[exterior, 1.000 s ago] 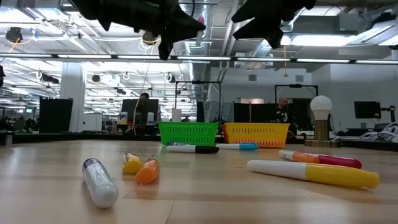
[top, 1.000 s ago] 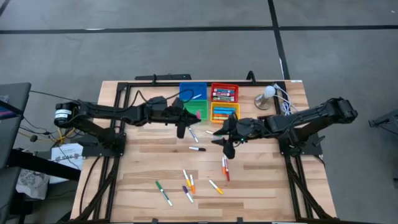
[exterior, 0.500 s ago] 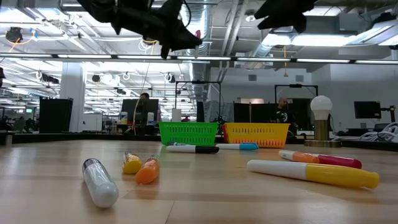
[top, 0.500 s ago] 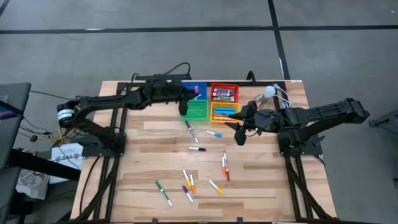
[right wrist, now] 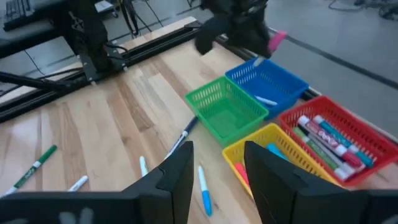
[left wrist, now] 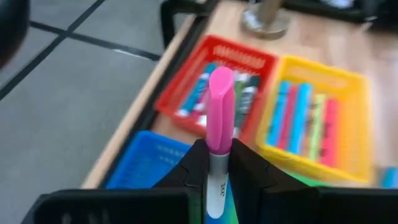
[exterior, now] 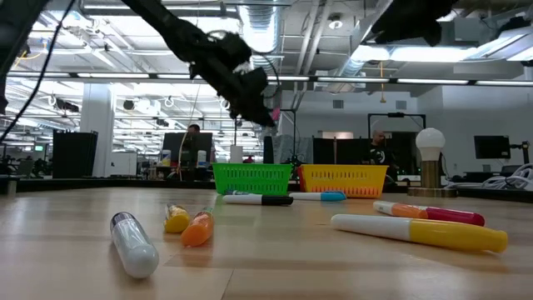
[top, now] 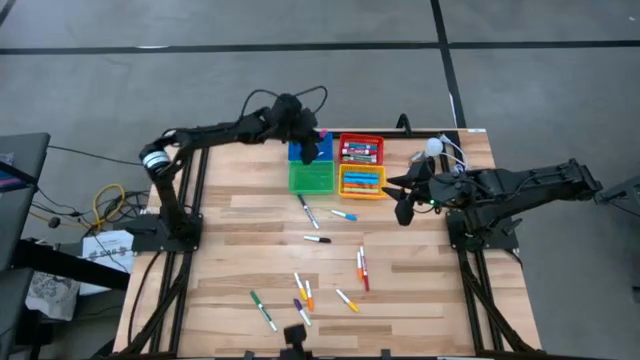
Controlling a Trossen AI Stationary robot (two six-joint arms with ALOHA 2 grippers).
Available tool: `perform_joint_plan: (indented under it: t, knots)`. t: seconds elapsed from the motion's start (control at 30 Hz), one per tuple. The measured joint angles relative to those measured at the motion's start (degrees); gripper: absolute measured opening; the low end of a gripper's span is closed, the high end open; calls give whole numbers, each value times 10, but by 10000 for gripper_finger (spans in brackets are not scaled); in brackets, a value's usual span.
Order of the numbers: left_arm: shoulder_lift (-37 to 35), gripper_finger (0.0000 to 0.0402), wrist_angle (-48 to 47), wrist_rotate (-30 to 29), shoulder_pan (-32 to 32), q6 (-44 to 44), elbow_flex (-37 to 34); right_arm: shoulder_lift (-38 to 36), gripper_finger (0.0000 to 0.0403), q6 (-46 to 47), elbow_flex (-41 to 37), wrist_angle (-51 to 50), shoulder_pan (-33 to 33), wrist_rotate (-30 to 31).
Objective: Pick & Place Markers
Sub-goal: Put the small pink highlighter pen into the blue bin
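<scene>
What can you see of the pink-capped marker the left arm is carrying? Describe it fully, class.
The pink-capped marker has a glossy pink cap and a white barrel with small dark print. The left end effector is shut on its barrel, cap pointing out past the fingers. It is held in the air above the blue bin, touching only the fingers.

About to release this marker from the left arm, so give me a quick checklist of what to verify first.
1. Pink marker clamped in the left gripper: ok, both fingers press its white barrel.
2. Left gripper over the blue bin: ok in the high view, at the bin's edge toward the red bin.
3. Blue bin has room: ok, the right wrist view shows only one marker inside.
4. Right gripper clear: ok, beside the yellow bin, holding nothing.
5. Pink belongs in blue: cannot tell.
</scene>
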Motion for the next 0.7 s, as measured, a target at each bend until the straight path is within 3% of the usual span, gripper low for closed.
perform_joint_plan:
  t: [0.4,0.7]
  knots:
    - [95,38,-37,59,59,73,46,-43,126,51,-42,5,-1,21]
    - [119,38,-66,57,57,98,46,-44,125,51,-42,4,-1,59]
